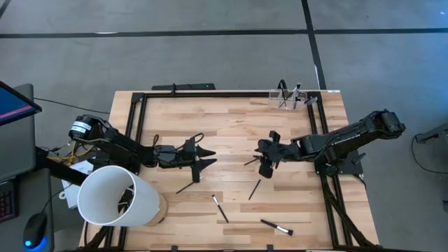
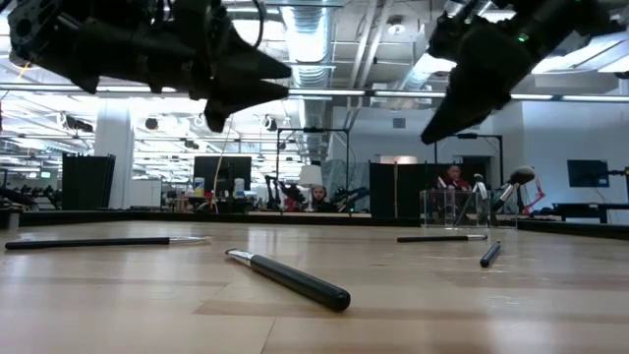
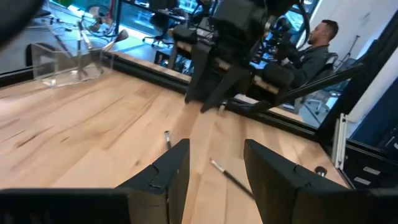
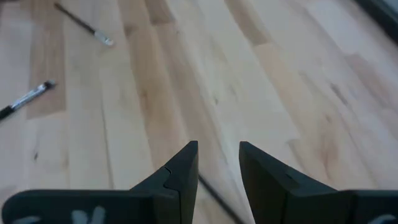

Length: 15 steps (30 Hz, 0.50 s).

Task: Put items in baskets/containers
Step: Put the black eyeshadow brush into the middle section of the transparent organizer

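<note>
Left gripper [image 3: 214, 162]: two dark, matte, wedge-shaped fingers [image 3: 171, 177] stand apart with bare board showing through the gap. It holds nothing and hangs above the table [image 1: 231, 126], a pale butcher-block top of long wood strips in a black metal frame. Just ahead of its fingertips lie two makeup brushes: a short one [image 3: 166, 138] seen nearly end-on, and a slim dark-handled one [image 3: 227, 175] with a pale tip, lying aslant. Further ahead, facing it, is the right gripper [image 4: 217, 162]. Its blunt dark fingers are parted to a moderate gap and raised off the board. A thin dark handle [image 4: 208, 190] crosses just beneath that gap, and the fingers do not visibly pinch it. Further off from the right gripper on the open wood lie a brush with a bright silvery ferrule [image 4: 25, 99] and, beyond it, a pencil-thin brush with a whitish tip [image 4: 81, 22]. Off to the side of both grippers, toward the table's near edge, lies a stubby black-handled brush [image 1: 277, 227]. Far from both grippers, at the back rail nearer the right arm, stands the clear plastic holder [image 1: 290, 98]. It is rectangular and see-through, and several brushes stand tilted in it. Behind the left gripper, over the left arm's base, lies a large smooth white tub [image 1: 115, 196], cylindrical, with its mouth tipped sideways.
</note>
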Available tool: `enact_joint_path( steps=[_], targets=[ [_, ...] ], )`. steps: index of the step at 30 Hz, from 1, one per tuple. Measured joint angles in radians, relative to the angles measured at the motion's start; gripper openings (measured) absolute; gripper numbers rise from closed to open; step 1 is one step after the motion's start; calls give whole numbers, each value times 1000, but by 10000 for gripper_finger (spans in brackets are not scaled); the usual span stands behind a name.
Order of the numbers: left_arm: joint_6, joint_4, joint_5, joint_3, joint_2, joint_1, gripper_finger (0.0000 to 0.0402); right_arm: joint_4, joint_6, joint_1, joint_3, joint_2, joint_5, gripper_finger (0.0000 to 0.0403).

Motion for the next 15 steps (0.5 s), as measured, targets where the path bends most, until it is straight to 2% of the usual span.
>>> enact_joint_path(
  steps=[5, 12, 15],
  targets=[
    [2, 0, 0, 82, 86, -8, 149, -53, 56, 40, -17, 0, 7, 107],
    [0, -2, 3, 197, 224, 1, 149, -158, 148, 107, -18, -7, 113, 107],
    [10, -64, 11, 266, 259, 14, 149, -176, 166, 141, -18, -18, 142, 107]
  ],
)
